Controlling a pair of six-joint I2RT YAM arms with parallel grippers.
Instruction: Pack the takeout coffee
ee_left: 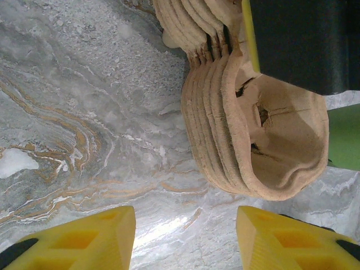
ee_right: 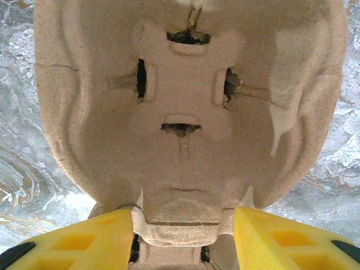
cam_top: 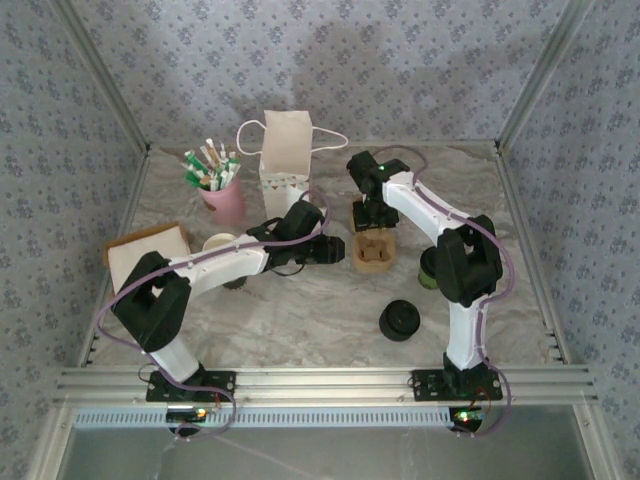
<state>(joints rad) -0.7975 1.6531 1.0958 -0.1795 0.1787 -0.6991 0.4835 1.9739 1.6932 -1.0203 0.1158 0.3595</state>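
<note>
My left gripper point(ee_left: 185, 239) hangs with its jaws apart and empty over the veined marble table point(ee_left: 84, 112), just left of the stack of moulded pulp carriers point(ee_left: 281, 146). My right gripper point(ee_right: 183, 236) brackets the top carrier's point(ee_right: 185, 84) fibrous middle bridge. I cannot tell whether it pinches. The cream-lined, open-topped paper cup point(cam_top: 218, 243) stands well left of the stack.

a lab test booth dressed as a café counter: aluminium frame point(cam_top: 320, 385) with robot arms point(cam_top: 215, 262) bolted on, wallpapered walls point(cam_top: 330, 50), marble-print table point(cam_top: 300, 310), paper bag point(cam_top: 285, 150).
</note>
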